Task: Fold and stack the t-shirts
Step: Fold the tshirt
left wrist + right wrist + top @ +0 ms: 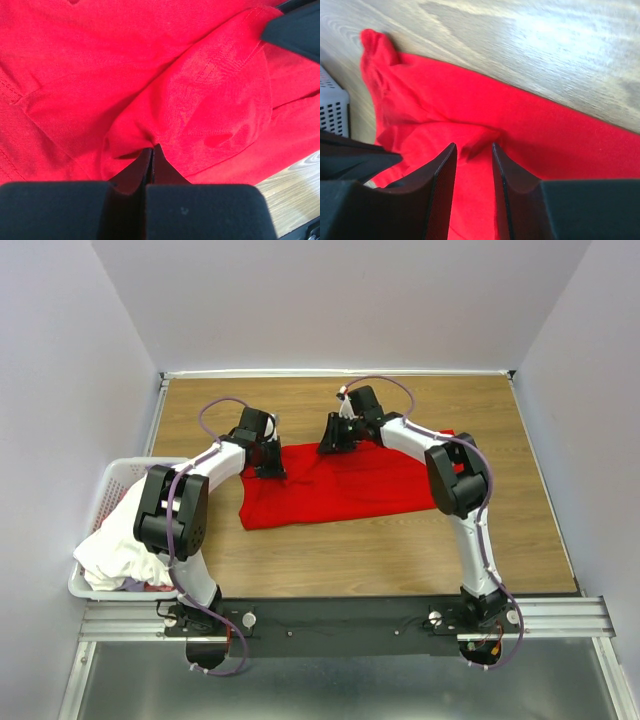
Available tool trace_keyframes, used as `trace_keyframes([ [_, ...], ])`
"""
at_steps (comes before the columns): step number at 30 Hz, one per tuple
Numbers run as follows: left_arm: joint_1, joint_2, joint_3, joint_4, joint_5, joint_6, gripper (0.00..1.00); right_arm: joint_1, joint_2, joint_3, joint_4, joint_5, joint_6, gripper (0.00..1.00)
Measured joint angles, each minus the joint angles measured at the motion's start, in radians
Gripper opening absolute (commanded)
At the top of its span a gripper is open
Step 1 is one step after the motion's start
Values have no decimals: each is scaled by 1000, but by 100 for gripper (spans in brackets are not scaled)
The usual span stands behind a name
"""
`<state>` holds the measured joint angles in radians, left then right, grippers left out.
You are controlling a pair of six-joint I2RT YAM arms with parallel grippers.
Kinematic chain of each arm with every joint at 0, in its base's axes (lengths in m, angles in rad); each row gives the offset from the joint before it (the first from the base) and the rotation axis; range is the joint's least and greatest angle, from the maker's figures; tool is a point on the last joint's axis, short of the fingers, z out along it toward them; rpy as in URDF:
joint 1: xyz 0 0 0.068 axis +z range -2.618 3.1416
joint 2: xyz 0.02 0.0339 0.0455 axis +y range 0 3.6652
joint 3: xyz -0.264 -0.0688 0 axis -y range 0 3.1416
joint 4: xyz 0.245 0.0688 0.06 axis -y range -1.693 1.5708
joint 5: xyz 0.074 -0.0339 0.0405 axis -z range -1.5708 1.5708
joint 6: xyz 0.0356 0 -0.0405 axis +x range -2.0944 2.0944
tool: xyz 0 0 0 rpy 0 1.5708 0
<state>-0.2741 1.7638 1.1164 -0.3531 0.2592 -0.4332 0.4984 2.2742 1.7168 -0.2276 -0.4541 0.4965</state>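
Red t-shirt (345,492) lies spread on the wooden table (400,550): light, limp, soft. My left claw (152,152) is clamped on a fold near its far-left corner. My right claw (473,150), half-open, straddles a far-edge ridge.

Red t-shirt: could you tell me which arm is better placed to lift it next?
Left, probably: the left gripper is shut on a pinch of the red t-shirt, while the right gripper has its jaws apart astride the cloth, gripping nothing yet.
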Motion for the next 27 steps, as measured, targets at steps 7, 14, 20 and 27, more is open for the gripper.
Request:
trace_keyframes([
  [7, 0, 0, 0, 0, 0, 0, 0, 0, 32, 0, -2, -5, 30, 20],
  [14, 0, 1, 5, -1, 0, 0, 0, 0, 21, -18, 1, -2, 32, 1],
  [20, 7, 32, 97, -12, -1, 8, 0, -10, -52, -56, -3, 25, 29, 1],
  [27, 20, 98, 214, -16, -1, 23, 0, -21, -138, -56, 2, 42, 31, 1],
])
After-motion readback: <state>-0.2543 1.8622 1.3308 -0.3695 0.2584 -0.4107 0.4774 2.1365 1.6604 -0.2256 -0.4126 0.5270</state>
